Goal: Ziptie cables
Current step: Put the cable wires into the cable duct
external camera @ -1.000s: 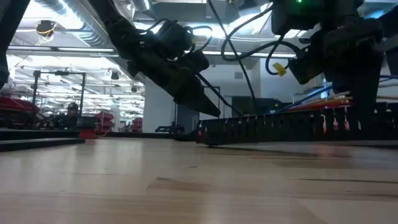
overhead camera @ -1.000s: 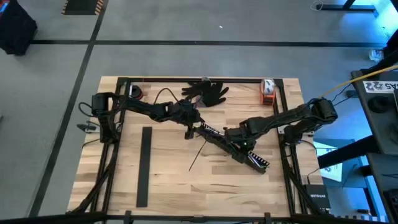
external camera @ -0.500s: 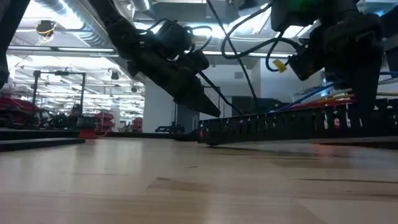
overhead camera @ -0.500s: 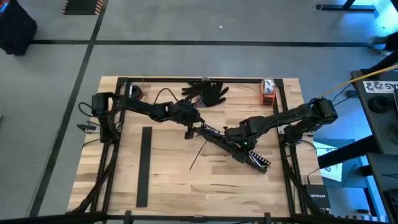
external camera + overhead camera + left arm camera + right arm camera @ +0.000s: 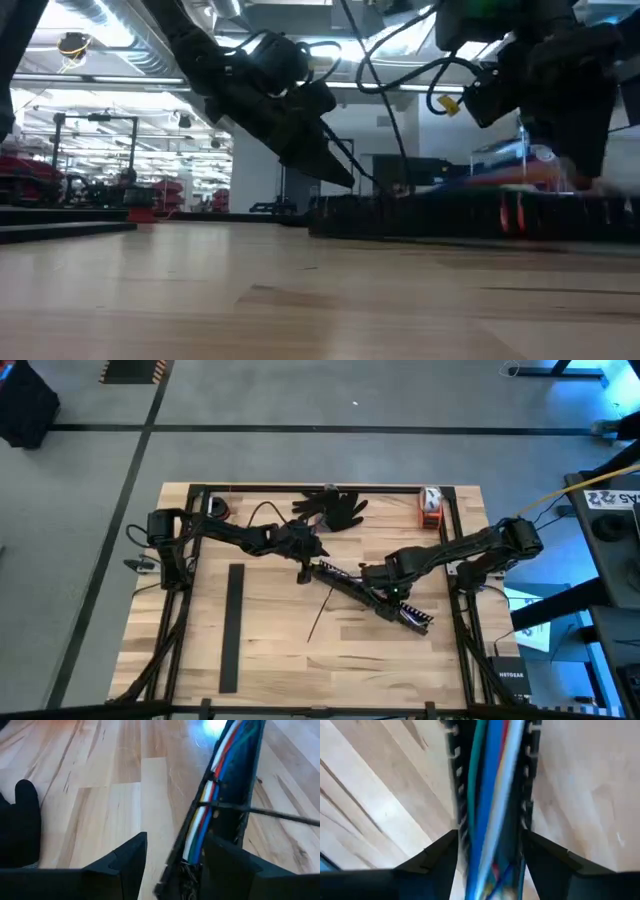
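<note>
While the bundle of thin coloured wires [image 5: 212, 800] sits in the long black slotted plastic channel [image 5: 372, 592], that channel has swung since a second ago: in the low view its far end now rides lower and blurred, and from above the thin dark strip [image 5: 320, 615] trailing from it has shifted a little

- Right gripper [image 5: 490, 865]: fingers clenched on the channel, one finger on each wall, wires running straight out between them
- Left gripper [image 5: 172, 857]: fingers parted, channel end lying between them; cannot tell whether either finger touches it
- Thin dark strip crosses the wires just ahead of the left fingers in the left wrist view, and looks like a tie already looped round them

Judgement: the right arm is lowering the channel towards the table; cinching likely not finished

Hard to make out:
- tie head and whether it is locked: not visible
- right wrist view smeared along the wires
- black glove [image 5: 335, 508] on the wooden table [image 5: 260, 660] well beyond the left fingers, untouched
</note>
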You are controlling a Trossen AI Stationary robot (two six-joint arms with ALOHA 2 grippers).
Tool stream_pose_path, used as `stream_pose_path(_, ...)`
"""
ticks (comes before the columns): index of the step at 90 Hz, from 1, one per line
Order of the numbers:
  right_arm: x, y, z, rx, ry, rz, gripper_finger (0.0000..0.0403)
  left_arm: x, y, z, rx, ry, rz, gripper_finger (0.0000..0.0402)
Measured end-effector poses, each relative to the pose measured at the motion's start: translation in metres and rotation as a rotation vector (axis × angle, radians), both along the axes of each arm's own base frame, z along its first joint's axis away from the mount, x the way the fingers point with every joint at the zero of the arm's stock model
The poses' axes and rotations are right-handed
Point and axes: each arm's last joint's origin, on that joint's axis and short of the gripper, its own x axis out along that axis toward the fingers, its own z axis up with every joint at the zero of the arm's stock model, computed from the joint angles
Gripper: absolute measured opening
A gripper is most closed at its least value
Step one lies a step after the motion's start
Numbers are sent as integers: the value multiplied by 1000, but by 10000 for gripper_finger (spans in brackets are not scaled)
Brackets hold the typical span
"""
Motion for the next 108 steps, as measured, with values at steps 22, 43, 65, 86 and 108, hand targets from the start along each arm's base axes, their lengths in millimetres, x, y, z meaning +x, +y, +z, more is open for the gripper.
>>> stream_pose_path(22,-1,0,1,-1,0,-1,217,0,0,0,0,0,0,189)
stream_pose_path(43,-3,0,7,14,-6,-12,238,0,0,0,-3,2,2,189)
stream_pose_path(65,1,1,28,29,-22,69,233,0,0,0,-2,2,1,189)
stream_pose_path(86,12,0,56,-64,-140,203,220,0,0,0,-3,2,2,189)
stream_pose_path(108,10,-4,60,-178,-295,206,189,0,0,0,-19,2,13,189)
